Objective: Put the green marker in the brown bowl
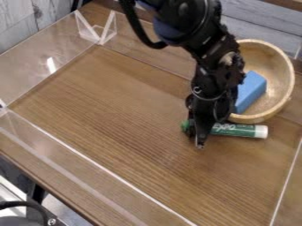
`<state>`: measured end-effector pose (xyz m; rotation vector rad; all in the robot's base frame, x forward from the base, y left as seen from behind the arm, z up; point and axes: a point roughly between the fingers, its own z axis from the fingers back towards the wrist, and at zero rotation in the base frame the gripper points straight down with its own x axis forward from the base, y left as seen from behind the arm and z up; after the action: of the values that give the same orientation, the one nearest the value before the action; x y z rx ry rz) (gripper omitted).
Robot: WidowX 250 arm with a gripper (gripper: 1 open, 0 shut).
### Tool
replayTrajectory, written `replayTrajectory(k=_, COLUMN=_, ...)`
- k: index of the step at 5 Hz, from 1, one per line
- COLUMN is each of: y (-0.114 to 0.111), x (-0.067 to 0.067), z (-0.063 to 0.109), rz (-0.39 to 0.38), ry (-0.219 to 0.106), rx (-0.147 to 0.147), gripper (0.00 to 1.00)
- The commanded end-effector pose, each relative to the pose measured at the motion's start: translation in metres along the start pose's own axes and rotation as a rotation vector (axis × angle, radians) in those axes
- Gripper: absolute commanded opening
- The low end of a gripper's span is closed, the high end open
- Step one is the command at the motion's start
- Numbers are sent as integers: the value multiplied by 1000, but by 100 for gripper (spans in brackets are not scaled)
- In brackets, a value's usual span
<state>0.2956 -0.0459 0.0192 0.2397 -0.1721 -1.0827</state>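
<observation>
With their tips closed down across the green marker [239,130], the jaws [199,137] are clamped on it, left of the brown bowl [283,99] and nearer the camera than it. The marker passes between the jaws, one short green end showing to their left and most of the barrel reaching out to their right, just in front of the bowl's near rim. It lies crosswise in the view, with a slim white barrel, a green label carrying pale lettering, and darker green at the left-hand end. Part of it is hidden behind the jaws. Above them, the dark robot arm [195,26] comes down from the top, covering some of the bowl's left side. Inside the bowl, which is light brown and round with a thick rim, sits a blue block [250,91]. All of this is over the wooden desk [112,119], whose bare boards spread left of the bowl. Well apart from the bowl, toward the far left, stands a whitish angular frame [97,26].
</observation>
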Motion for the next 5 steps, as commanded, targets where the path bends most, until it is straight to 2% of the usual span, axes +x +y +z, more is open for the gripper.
replayTrajectory(k=1, y=2, x=4, z=0, rz=3, ry=-5, rx=8, gripper=0)
replayTrajectory(k=5, y=12, x=11, z=-1, rz=16, ry=-5, rx=11, gripper=0)
